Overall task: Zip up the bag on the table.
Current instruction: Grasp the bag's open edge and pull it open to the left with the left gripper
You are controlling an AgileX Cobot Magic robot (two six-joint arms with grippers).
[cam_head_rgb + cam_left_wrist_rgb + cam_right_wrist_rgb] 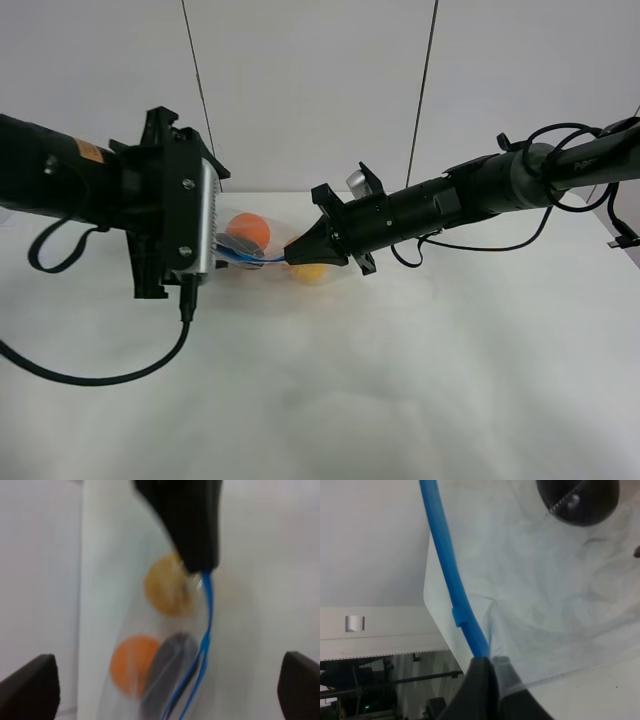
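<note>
The bag (262,243) lies on the white table (400,380) between my two arms, with an orange (247,231) and a yellow pear (309,272) showing through. My right gripper (293,257) is shut on the blue zip strip (449,570); its fingertips (481,672) pinch the strip. In the left wrist view the right gripper (200,567) pinches the strip (206,625) above the pear (167,585), the orange (132,662) and the dark eggplant (170,672). The strip splits in two near my left gripper (167,685), which is open, its fingers (30,690) wide on either side of the bag.
A black cable (100,375) loops from the left arm onto the table's left side. The right arm's cables (560,200) hang above the table at the right. A small dark clip (620,240) sits at the table's far right edge. A white wall stands behind.
</note>
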